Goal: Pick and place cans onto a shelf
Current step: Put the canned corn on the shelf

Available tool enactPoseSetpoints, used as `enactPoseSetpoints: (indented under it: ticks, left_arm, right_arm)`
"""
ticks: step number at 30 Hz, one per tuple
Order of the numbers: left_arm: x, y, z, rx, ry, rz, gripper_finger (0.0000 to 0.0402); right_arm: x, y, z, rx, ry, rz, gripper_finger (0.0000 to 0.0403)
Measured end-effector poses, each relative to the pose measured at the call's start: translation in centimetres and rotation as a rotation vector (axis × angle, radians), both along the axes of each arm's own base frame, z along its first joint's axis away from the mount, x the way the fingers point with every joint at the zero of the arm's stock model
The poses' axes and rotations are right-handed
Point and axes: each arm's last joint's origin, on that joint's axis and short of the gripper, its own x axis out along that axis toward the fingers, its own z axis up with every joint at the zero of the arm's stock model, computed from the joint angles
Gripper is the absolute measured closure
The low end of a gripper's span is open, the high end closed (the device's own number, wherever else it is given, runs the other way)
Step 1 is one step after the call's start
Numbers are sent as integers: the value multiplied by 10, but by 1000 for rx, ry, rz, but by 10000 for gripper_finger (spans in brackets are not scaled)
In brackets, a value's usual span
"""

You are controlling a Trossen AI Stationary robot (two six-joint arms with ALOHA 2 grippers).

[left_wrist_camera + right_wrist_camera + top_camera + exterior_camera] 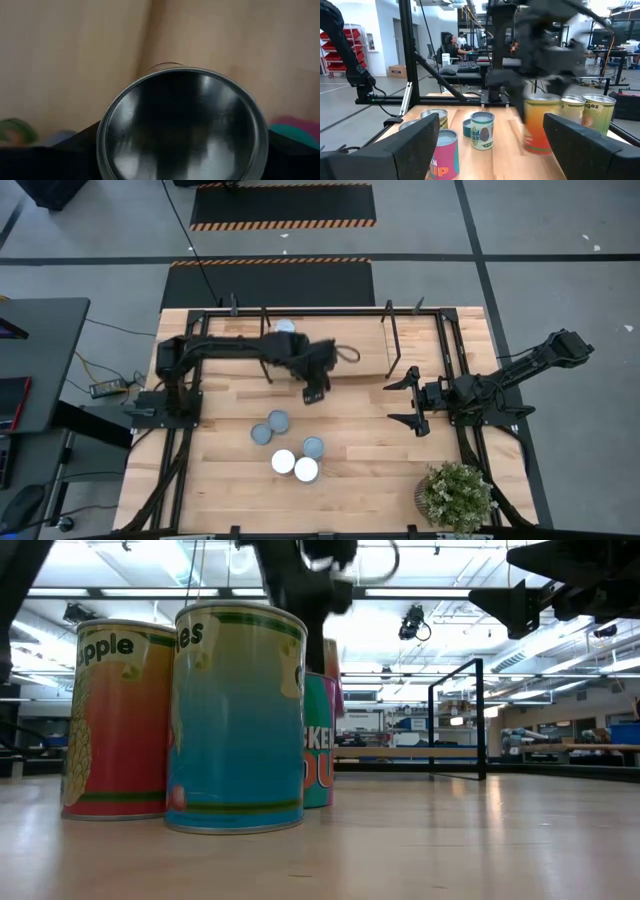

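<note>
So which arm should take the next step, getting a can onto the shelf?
Left, most likely. The left gripper is shut on a can, near the shelf. The right gripper hangs open and empty, apart from the cans on the table.

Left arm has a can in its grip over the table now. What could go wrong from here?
1. The held can is lifted in the left gripper; if the grip is weak it may drop.
2. Five loose cans stand just below its path and might get knocked.
3. The right gripper, open, waits nearby; the arms might clash near the shelf.
</note>
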Motion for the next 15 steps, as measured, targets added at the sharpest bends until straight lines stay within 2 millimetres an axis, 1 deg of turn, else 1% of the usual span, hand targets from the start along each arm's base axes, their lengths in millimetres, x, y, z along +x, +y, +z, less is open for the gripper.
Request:
enactPoseSetpoints:
  ticks: [3,6,13,15]
  left_arm:
    - [2,27,-9,-3,-2,19,95]
    - [3,51,-8,7,-21,49,95]
    - [19,94,19,78,-67,51,95]
    - [22,107,21,87,-43,54,95]
  right_arm:
    - [0,0,0,-2,0,0,39]
    - [0,0,0,-2,0,0,39]
    - [0,0,1,-8,-5,-5,39]
    - [0,0,0,-9,0,-6,39]
